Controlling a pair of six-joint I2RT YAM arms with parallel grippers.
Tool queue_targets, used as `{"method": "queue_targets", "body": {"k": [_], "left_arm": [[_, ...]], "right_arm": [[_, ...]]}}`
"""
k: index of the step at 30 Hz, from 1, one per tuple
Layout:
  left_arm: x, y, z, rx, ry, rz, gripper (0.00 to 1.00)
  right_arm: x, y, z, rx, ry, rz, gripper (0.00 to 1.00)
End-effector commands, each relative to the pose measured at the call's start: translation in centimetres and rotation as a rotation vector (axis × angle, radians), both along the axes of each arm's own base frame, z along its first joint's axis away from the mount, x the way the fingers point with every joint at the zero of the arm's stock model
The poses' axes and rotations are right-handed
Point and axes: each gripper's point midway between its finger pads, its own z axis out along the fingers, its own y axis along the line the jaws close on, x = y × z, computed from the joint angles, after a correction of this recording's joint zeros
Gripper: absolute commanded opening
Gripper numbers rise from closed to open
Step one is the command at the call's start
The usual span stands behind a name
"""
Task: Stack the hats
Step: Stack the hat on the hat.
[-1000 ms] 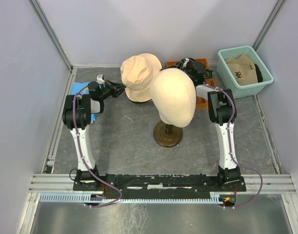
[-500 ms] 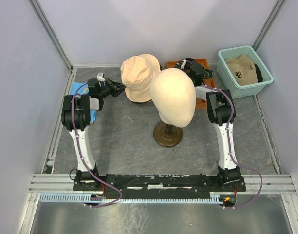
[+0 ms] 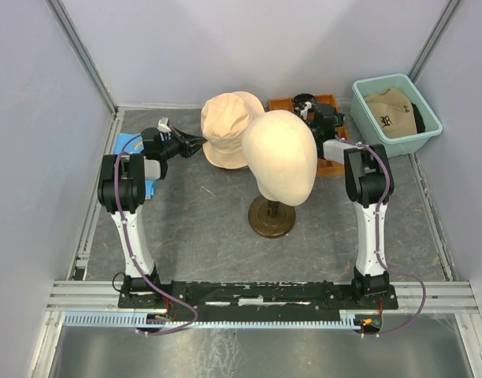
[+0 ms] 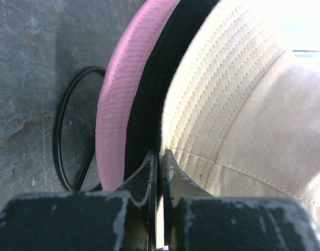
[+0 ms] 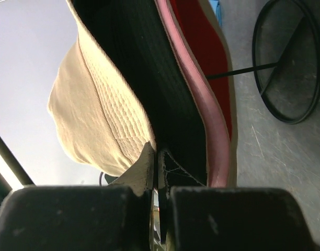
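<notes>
The plain beige hat [image 3: 228, 130] hangs between both arms at the back of the table. My left gripper [image 3: 198, 143] is shut on its left brim, and in the left wrist view the gripper [image 4: 160, 155] pinches the beige hat [image 4: 228, 104]. Under it lie a black cap layer [image 4: 148, 94] and the pink hat's brim [image 4: 114, 104]. My right gripper [image 5: 156, 152] is shut on the beige hat's [image 5: 97, 104] other edge, beside the black cap [image 5: 165, 89] and the pink brim [image 5: 215, 130]. The tan cap [image 3: 392, 110] lies in the teal tub [image 3: 430, 130].
The cream mannequin head [image 3: 280, 157] on its brown stand [image 3: 272, 218] rises mid-table and hides part of the right gripper from above. An orange tray [image 3: 329, 101] sits behind it. A black wire ring [image 4: 63, 136] lies on the table. A blue item [image 3: 129, 144] lies at the left.
The right gripper has closed from partly open onto the beige hat's edge. The hat has shifted a little to the right. The left gripper stayed shut on the brim.
</notes>
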Motion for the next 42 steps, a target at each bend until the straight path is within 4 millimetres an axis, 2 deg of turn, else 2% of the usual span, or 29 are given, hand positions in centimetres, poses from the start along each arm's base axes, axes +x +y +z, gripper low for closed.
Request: {"method": "queue_targets", "body": {"k": [1, 6, 15, 32, 39, 42], "left_arm": [[-1.6, 0.1, -2.5, 0.068, 0.042, -0.023, 0.03], [-2.4, 0.8, -2.9, 0.090, 0.056, -0.026, 0.03], [-3.6, 2.1, -3.8, 0.148, 0.085, -0.035, 0.03], [-4.3, 3.1, -6.0, 0.208, 0.149, -0.046, 0.03], [-4.5, 3.4, -7.2, 0.230, 0.182, -0.046, 0.03], [-4.3, 3.4, -7.1, 0.228, 0.180, -0.046, 0.03]], "right_arm": [[-0.4, -3.7, -5.4, -0.136, 0.153, -0.063, 0.00], [-0.8, -4.4, -7.7, -0.269, 0.202, -0.049, 0.00], [-0.8, -5.2, -9.3, -0.416, 0.234, -0.021, 0.00], [-1.6, -6.6, -14.7, -0.571, 0.326, -0.004, 0.00], [-1.3, -6.5, -15.2, -0.585, 0.313, 0.013, 0.00], [-1.0, -5.9, -14.8, -0.566, 0.299, 0.023, 0.00]]}}
